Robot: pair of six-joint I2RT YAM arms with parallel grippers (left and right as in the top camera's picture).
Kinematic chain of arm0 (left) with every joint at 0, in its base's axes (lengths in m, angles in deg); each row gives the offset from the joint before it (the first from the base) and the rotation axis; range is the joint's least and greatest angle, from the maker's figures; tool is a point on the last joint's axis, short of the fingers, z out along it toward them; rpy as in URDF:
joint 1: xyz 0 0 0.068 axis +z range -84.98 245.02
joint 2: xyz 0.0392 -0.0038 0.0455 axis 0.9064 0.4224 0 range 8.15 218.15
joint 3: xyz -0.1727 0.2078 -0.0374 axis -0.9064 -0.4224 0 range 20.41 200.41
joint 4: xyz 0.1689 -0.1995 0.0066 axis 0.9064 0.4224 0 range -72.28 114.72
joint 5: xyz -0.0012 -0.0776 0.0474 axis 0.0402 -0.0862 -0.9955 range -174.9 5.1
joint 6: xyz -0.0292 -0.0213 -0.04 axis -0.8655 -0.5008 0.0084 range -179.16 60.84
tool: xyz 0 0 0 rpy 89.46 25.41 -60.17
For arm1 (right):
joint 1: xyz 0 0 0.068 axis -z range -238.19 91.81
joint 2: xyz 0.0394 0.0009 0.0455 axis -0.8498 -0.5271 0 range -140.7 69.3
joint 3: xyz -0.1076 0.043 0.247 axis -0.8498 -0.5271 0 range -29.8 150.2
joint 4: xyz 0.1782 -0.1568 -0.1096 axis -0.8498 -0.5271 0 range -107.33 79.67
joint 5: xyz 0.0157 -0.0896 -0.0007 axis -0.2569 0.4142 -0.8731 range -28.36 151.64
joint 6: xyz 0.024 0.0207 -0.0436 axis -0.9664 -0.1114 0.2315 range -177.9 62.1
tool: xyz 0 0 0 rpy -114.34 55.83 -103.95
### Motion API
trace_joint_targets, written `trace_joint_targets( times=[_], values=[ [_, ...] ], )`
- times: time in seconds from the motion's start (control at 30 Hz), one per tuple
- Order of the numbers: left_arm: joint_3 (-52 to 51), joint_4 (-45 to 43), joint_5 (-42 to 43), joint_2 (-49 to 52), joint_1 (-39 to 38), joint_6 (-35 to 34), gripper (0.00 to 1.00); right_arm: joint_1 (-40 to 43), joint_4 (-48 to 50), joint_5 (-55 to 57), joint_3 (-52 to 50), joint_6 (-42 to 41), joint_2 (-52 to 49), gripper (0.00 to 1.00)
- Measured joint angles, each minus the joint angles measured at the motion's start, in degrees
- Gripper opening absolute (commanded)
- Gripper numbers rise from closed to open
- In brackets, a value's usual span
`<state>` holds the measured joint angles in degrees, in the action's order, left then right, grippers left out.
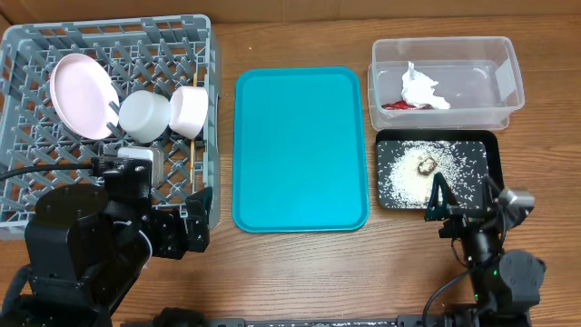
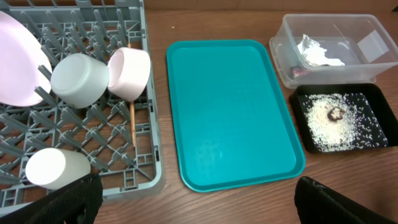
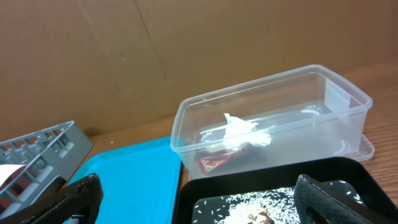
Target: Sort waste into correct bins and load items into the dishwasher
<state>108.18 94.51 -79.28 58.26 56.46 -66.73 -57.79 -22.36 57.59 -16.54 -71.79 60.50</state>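
**Ana:** Left pincer (image 2: 196,186) sits closest. What's it got?

**Ben:** Nothing. Its fingers stand wide apart at the near edge of the grey dish rack (image 1: 109,23). The right pincer (image 3: 199,180) is likewise spread wide and empty, at the near side of the black tray (image 1: 487,150).

**Ana:** And the dishes?

**Ben:** All in the rack. The pale pink plate (image 2: 18,62) is on edge, with the pale grey bowl (image 2: 79,79) and small white bowl (image 2: 130,73) tipped beside it. The white cup (image 2: 53,168) lies on its side near the front, and a wooden chopstick (image 2: 132,127) is on the grid.

**Ana:** Waste?

**Ben:** The napkin (image 1: 422,89) and red wrapper (image 1: 395,105) are in the clear tub (image 1: 513,64). The rice grains (image 1: 404,177) and brown lump (image 1: 427,165) are in the black tray. The teal tray (image 1: 300,150) lies between rack and bins on the wooden surface (image 1: 300,272).
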Motion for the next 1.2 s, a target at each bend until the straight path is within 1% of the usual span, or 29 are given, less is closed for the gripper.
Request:
trace_joint_targets(
  times=[0.2, 0.33, 0.53, 0.73, 1.2],
  values=[
    [0.0, -0.02, 0.0, 0.0, 0.0, 0.0, 1.0, 0.0, 5.51, 0.59, -6.75, 0.11, 6.58, 1.0],
    [0.0, -0.02, 0.0, 0.0, 0.0, 0.0, 1.0, 0.0, 13.4, 0.74, -11.47, 0.24, 8.04, 1.0],
    [0.0, -0.02, 0.0, 0.0, 0.0, 0.0, 1.0, 0.0, 13.09, 1.33, -12.2, 0.22, 8.11, 1.0],
    [0.0, 0.0, 0.0, 0.0, 0.0, 0.0, 1.0, 0.0, 7.28, 1.38, -12.2, 0.22, 8.11, 1.0],
    [0.0, -0.02, 0.0, 0.0, 0.0, 0.0, 1.0, 0.0, 7.23, 1.49, -12.2, 0.22, 8.11, 1.0]
  ],
)
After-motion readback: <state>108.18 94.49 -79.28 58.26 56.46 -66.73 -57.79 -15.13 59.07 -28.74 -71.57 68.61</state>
